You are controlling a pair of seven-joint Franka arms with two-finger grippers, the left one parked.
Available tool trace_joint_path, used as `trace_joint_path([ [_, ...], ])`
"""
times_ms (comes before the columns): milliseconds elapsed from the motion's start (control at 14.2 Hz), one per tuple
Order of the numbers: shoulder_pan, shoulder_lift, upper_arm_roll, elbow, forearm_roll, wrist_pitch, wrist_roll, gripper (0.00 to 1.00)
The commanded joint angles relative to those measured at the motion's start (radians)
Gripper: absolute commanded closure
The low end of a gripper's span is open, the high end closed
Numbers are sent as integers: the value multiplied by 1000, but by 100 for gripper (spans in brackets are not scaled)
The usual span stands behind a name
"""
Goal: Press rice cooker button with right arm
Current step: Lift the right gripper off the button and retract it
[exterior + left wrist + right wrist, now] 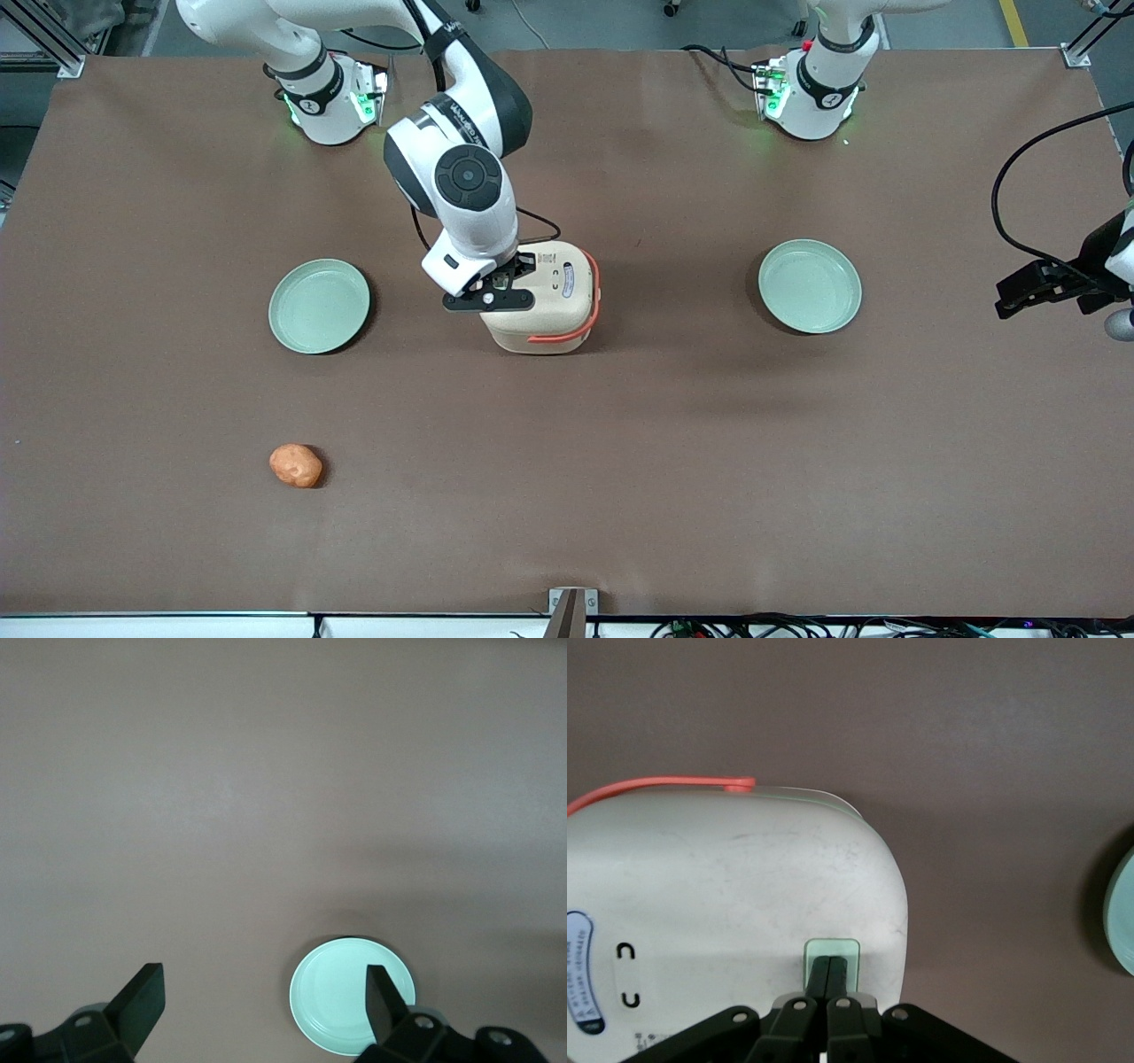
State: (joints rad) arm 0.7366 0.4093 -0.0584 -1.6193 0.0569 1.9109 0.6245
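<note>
The gripper (830,979) is closed, fingers together. Its tips touch the green button (832,950) on the cooker (547,301) (cream, orange handle).

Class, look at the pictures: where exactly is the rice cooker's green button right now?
The green button sits on the lid of the rice cooker, at the lid's edge, with the shut gripper right at it.
</note>
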Motion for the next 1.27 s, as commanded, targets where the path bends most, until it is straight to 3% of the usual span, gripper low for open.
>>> trace_joint_path([
  [0,-8,-85,0,13,7,-88,27,100],
  [352,-144,-240,0,39,-6,-233,5,97],
  [493,-256,-296,0,39,-6,-262,-60,83],
  [563,-308,-313,0,39,-5,-268,-87,72],
  [704,-409,-336,-1,39,-8,-279,-127,7],
  [775,-461,-345,-1,41,-9,-286,-144,0],
  [915,-557,-351,-1,61,-11,-296,-182,0],
  [1197,-693,-349,-1,159,-12,-417,-458,0],
])
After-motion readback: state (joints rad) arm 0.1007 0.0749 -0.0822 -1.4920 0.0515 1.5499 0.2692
